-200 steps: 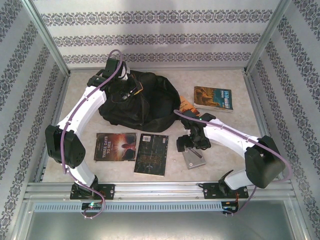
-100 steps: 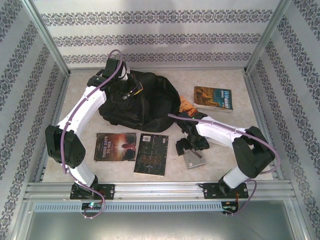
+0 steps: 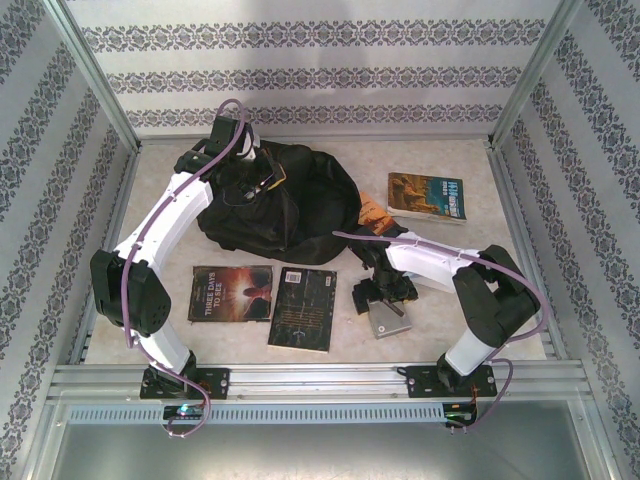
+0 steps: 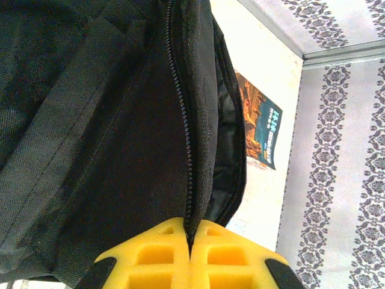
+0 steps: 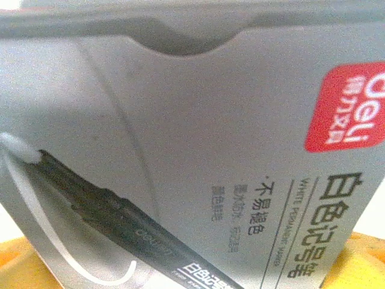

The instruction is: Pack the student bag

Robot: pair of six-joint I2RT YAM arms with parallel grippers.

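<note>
The student bag point(image 3: 290, 205), black soft fabric, lies at the back middle of the table. My left gripper point(image 3: 250, 180) is at its left top, shut on the zipper edge point(image 4: 187, 150) of the bag point(image 4: 90, 120). That edge is pinched between the yellow fingers where my left gripper point(image 4: 191, 232) closes. My right gripper point(image 3: 378, 295) is down over a grey marker box point(image 3: 388, 320) lying in front of the bag. In the right wrist view the box point(image 5: 210, 120) lies between the two yellow fingertips point(image 5: 18, 265), and the right gripper point(image 5: 192, 265) stands open around it.
Two dark books point(image 3: 231, 293) point(image 3: 303, 308) lie side by side near the front. A book with an orange and blue cover point(image 3: 427, 196) lies at the back right. A small orange thing point(image 3: 373, 213) lies beside the bag. Metal frame rails edge the table.
The right arm's elbow has folded in toward the left, and its gripper has shifted slightly over the grey box. The left arm and the bag have not moved.
</note>
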